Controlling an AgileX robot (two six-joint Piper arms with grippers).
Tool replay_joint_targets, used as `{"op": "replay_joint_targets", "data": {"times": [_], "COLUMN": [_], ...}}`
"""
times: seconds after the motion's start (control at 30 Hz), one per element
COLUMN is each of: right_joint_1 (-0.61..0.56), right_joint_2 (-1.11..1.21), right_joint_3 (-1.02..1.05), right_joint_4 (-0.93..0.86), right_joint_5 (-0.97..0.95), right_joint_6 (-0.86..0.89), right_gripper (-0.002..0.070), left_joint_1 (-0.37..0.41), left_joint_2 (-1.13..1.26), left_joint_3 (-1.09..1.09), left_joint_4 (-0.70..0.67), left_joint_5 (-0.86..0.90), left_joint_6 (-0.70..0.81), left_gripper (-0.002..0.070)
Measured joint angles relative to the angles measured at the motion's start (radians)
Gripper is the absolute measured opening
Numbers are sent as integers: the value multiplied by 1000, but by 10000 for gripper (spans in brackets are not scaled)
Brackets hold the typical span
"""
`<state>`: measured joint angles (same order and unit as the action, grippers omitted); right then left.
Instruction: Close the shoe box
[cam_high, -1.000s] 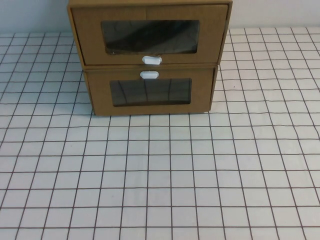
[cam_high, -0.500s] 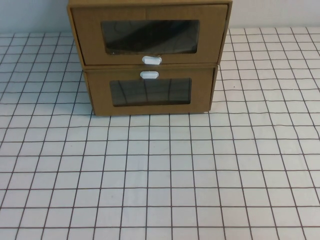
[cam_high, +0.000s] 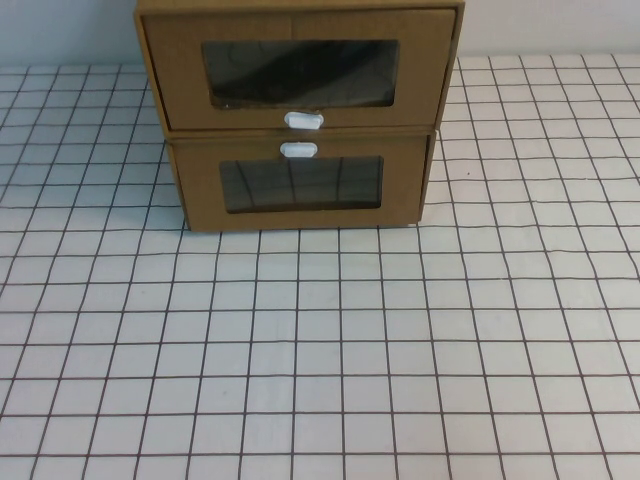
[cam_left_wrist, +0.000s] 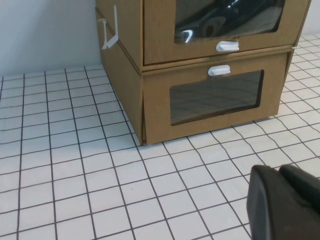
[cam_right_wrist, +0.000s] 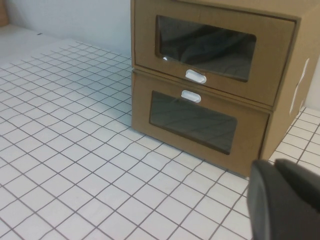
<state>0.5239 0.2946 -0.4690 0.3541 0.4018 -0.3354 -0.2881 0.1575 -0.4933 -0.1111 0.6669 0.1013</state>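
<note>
- Shoe box (cam_high: 300, 68): the upper of two stacked cardboard boxes at the far middle of the table (cam_high: 320, 340), against the wall (cam_high: 60, 30).
- Its drawer front stands slightly forward of the lower box (cam_high: 300, 185); in the left wrist view the front sits flush in the box shell.
- Window (cam_high: 300, 73): clear plastic, with a dark item dimly visible behind it.
- Upper tab (cam_high: 304, 121): white, centred just below the window on the shoe box.
- Lower tab (cam_high: 298, 150): white, just above the lower box's window, close beneath the upper tab.
- Left gripper (cam_left_wrist: 285, 202): seen only in its wrist view as a dark mass, above the gridded table, well apart from the boxes, facing their front and left side. Open or closed: closed.
- Right gripper (cam_right_wrist: 285, 200): seen only in its wrist view as a dark mass, above the table, apart from the boxes, facing their front at an angle. Open or closed: closed.
- Neither gripper appears in the high view.
</note>
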Motion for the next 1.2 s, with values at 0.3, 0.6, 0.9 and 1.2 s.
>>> {"op": "replay_joint_targets", "data": {"times": [0.3, 0.6, 0.9, 1.2], "right_joint_1": [0, 0, 0, 0], "right_joint_2": [0, 0, 0, 0], "right_joint_3": [0, 0, 0, 0], "right_joint_4": [15, 15, 15, 15], "right_joint_5": [0, 0, 0, 0], "right_joint_6": [0, 0, 0, 0], "right_gripper": [-15, -15, -15, -15], "left_joint_1": [0, 0, 0, 0], "left_joint_2": [0, 0, 0, 0], "left_joint_3": [0, 0, 0, 0], "left_joint_4": [0, 0, 0, 0], "left_joint_5": [0, 0, 0, 0], "left_joint_6": [0, -1, -1, -1], "left_gripper": [-3, -2, -2, -2]}}
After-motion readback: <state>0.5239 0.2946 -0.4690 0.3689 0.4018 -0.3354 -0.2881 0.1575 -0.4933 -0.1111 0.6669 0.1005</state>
